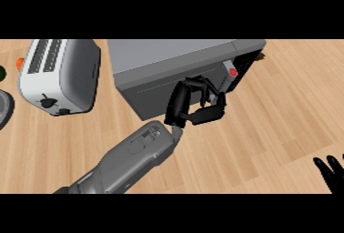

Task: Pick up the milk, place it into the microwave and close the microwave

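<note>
Since no milk shows anywhere, I judge it inside the microwave (174, 57). My left robot hand (194, 104), clenched on nothing visible, meets the nearly closed door (148, 98). Right robot hand (331, 170) rests released, near right.

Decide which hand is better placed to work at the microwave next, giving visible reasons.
Left, probably. The left hand is at the front of the microwave, beside its red button, fingers curled. The right hand rests open at the view's lower right edge, well away from it.
</note>
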{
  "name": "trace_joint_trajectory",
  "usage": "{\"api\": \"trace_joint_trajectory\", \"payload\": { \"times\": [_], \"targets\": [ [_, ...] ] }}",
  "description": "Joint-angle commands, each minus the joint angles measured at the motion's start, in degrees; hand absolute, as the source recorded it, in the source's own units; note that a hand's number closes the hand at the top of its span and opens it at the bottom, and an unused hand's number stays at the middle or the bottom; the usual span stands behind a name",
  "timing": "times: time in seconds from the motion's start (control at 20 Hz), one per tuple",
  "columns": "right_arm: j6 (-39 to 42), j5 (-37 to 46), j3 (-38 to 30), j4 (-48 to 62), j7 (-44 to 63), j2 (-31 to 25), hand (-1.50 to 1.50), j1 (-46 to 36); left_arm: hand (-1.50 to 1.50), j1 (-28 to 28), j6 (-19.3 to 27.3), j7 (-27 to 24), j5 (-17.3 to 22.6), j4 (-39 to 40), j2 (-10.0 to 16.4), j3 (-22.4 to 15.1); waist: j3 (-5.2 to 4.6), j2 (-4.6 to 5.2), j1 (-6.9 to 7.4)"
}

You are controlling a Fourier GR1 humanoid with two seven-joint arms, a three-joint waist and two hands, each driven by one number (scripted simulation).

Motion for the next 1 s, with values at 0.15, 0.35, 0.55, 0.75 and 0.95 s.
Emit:
{"api": "trace_joint_trajectory", "payload": {
  "times": [0.15,0.35,0.55,0.75,0.95],
  "targets": [
    [1.74,-1.94,-0.87,-2.08,0.74,-2.17,-1.50,0.21,1.50,-5.39,-1.12,-1.03,2.12,5.68,-0.35,2.02,0.05,1.01,-1.30],
    [1.23,-3.35,-2.05,-3.69,0.61,-2.29,-1.50,0.30,1.50,-5.85,-0.75,-1.90,3.19,5.80,-0.34,2.36,0.04,0.77,-1.58],
    [1.27,-4.26,-2.05,-5.03,1.43,-2.91,-1.50,0.44,1.50,-5.39,-0.09,-3.40,3.88,5.80,-0.34,1.81,-0.05,1.01,-1.74],
    [2.54,-6.78,-1.69,-4.85,1.80,-3.33,-1.50,1.58,1.50,-6.03,0.36,-3.75,4.46,6.20,-0.35,1.74,0.13,1.20,-2.10],
    [3.04,-7.85,-1.70,-5.67,2.20,-3.75,-1.50,2.87,1.50,-5.70,0.83,-4.59,5.10,6.60,-0.35,1.43,0.13,1.14,-3.00]
  ]
}}
